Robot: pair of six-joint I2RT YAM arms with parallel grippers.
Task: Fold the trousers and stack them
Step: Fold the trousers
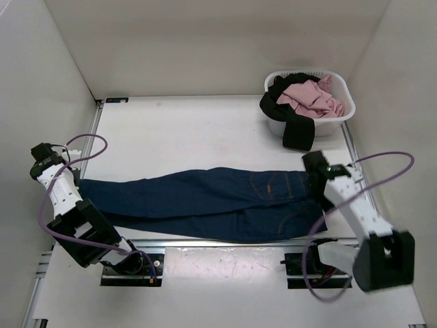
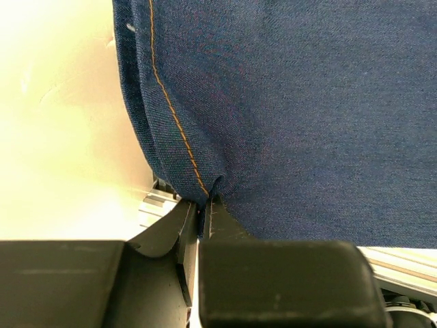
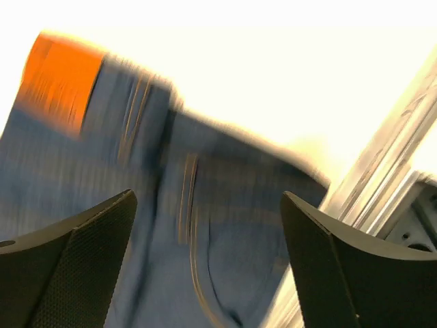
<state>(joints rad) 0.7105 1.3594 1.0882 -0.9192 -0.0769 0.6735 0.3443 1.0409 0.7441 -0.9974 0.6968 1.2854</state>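
Trousers: dark blue jeans lying flat and lengthwise on the white table, nearer the arm bases than the basket. The waist end lies closest to the basket and the legs run away from it toward the left.
Basket: white, at the far right corner of the table, with clothes heaped in it.
Black garment: hangs over the basket's front rim, its end down on the table.
Pink garment: crumpled on top inside the basket.
Right gripper: at the trousers' waist end, the end nearest the basket. Its fingers are spread wide with nothing between them. The wrist view is blurred, showing denim and an orange patch beyond them.
Left gripper: at the leg end farthest from the basket, clenched tight on a fold of denim beside the orange seam stitching.
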